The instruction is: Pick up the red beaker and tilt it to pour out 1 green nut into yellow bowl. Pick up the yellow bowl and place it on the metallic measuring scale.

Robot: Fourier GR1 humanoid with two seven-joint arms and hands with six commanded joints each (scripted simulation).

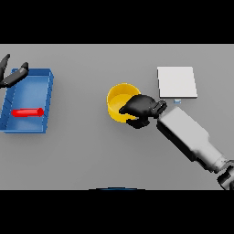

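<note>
Even, diffuse lighting falls across the grey table [91, 155], with no visible source and no glare. Shadows are faint: a soft dark patch lies under the right hand [139, 109] at the yellow bowl [118, 97], toward 6 o'clock. The metallic measuring scale [177, 82] at 2 o'clock reads nearly white. Outlines appear slightly soft throughout; no edge distortion is apparent.

**A bare lab bench**

The place looks like a laboratory test bench: a plain grey worktop [91, 155] carries a flat metallic scale [177, 82], a blue tray [45, 98] holding a red beaker [27, 112], and a yellow bowl [119, 97].
</note>
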